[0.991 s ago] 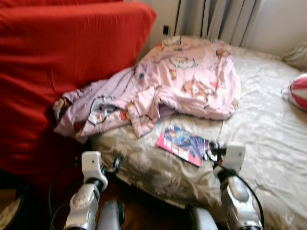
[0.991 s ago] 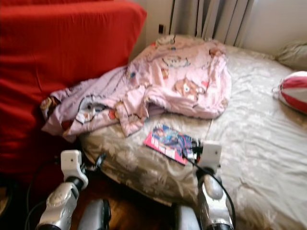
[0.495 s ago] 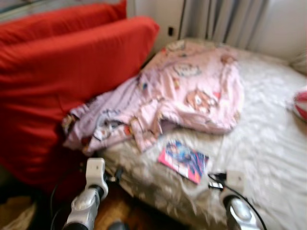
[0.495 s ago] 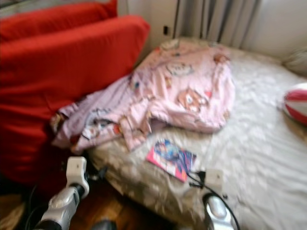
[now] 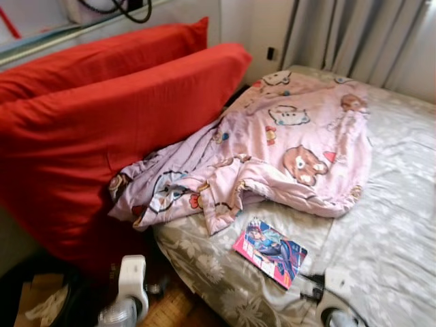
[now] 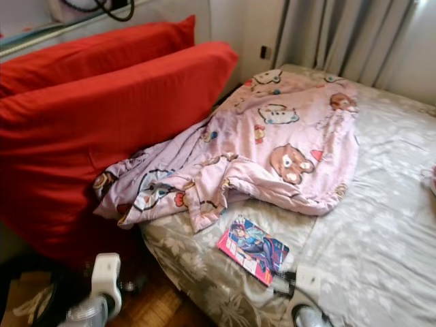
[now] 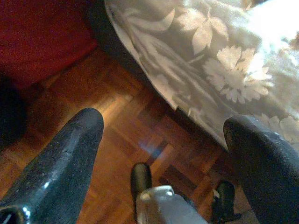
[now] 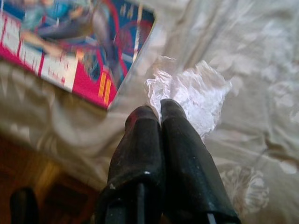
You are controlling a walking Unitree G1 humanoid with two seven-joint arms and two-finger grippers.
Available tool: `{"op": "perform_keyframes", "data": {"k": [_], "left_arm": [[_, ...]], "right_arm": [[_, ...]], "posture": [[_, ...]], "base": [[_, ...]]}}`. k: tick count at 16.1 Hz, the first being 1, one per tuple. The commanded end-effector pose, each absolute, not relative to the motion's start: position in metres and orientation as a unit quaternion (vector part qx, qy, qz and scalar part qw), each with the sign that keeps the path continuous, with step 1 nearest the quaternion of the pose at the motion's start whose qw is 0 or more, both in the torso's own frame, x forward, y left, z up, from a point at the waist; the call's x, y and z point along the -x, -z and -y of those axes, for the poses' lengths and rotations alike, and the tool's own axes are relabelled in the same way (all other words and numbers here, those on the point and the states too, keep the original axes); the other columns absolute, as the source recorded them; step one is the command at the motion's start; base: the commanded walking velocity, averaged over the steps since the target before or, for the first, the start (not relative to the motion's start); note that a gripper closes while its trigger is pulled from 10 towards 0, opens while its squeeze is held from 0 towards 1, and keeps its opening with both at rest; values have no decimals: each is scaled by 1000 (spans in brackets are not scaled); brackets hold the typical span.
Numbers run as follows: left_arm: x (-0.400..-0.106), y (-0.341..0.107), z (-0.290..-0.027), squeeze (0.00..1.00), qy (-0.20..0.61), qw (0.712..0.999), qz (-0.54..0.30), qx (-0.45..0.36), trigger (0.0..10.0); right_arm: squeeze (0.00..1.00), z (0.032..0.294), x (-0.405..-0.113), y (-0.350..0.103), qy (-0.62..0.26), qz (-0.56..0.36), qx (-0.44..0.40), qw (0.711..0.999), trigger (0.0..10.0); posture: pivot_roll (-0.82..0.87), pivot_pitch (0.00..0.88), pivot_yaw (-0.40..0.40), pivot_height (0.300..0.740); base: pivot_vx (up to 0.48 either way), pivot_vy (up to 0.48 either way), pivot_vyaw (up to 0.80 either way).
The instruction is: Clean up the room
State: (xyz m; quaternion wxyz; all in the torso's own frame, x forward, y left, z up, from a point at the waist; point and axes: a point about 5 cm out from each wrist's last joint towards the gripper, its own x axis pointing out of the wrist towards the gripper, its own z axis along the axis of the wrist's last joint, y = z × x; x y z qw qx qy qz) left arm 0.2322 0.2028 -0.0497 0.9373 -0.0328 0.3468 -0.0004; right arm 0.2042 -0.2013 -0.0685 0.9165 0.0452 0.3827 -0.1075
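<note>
Floral bed: right end effector fully closed, apparently touching crinkled clear wrapper; left end effector spread wide, empty.

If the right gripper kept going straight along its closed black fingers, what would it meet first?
Most likely the floral beige bedspread, past the crumpled clear plastic wrapper held between the right gripper fingertips. The pink-and-blue magazine lies off to one side of that line. Depth is hard to judge here.
</note>
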Motion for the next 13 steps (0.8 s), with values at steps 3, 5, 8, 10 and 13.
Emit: {"op": "perform_keyframes", "data": {"k": [3, 5, 8, 10, 13], "left_arm": [[-220, 59, -203, 0, -22, 929, -367, 42, 10000], [-217, 60, -205, 0, -33, 928, -370, 43, 10000], [-211, 62, -212, 0, -52, 924, -378, 39, 10000], [-206, 65, -213, 0, -53, 921, -383, 38, 10000], [-203, 67, -213, 0, -53, 919, -389, 39, 10000]], "right_arm": [[0, 185, -190, 78, 79, -405, -28, 910, 10000], [0, 188, -183, 81, 75, -414, -15, 907, 10000], [0, 189, -181, 82, 71, -417, -14, 906, 10000], [0, 187, -181, 83, 72, -417, -16, 906, 10000], [0, 181, -182, 83, 61, -417, -14, 907, 10000]], "posture": [[43, 27, -19, 735], [44, 17, -23, 735], [48, 8, -19, 735], [43, 0, -14, 735], [44, 0, -8, 735]], "base": [[0, 0, 142], [0, 0, 713], [0, 0, 800], [0, 0, 800], [0, 0, 800]]}}
